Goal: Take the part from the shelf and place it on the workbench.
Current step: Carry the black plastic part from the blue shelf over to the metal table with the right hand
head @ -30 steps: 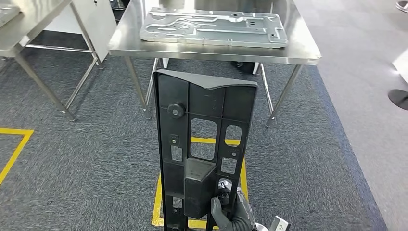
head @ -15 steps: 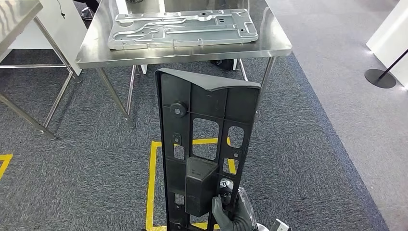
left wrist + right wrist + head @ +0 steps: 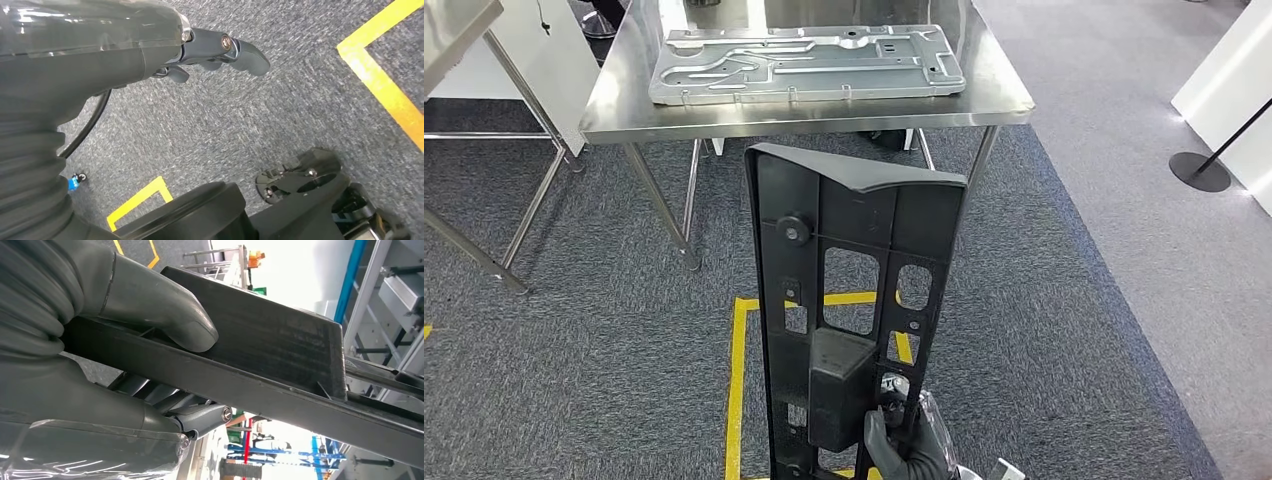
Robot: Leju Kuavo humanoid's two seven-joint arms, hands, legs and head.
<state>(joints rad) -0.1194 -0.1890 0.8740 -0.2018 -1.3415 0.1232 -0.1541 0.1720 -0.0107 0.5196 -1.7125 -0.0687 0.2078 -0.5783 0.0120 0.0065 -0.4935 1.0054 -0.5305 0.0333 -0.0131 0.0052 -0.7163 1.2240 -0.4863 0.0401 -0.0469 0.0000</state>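
Black moulded plastic panel (image 3: 854,300), long, ribbed, pierced with cut-outs; judged stiff and fairly light, but top-heavy when carried upright by its lower end. Best hold judged to be the lower side rail beside the boxy boss. Right hand (image 3: 904,440) gripped it there, thumb (image 3: 165,315) pressed on 1 face, fingers wrapped behind. Panel rose toward 12 o'clock from that hand. Steel workbench (image 3: 1004,100) stood beyond at 12 o'clock, bearing a metal plate (image 3: 804,62). Left hand (image 3: 220,50) held nothing, fingers loosely curled.
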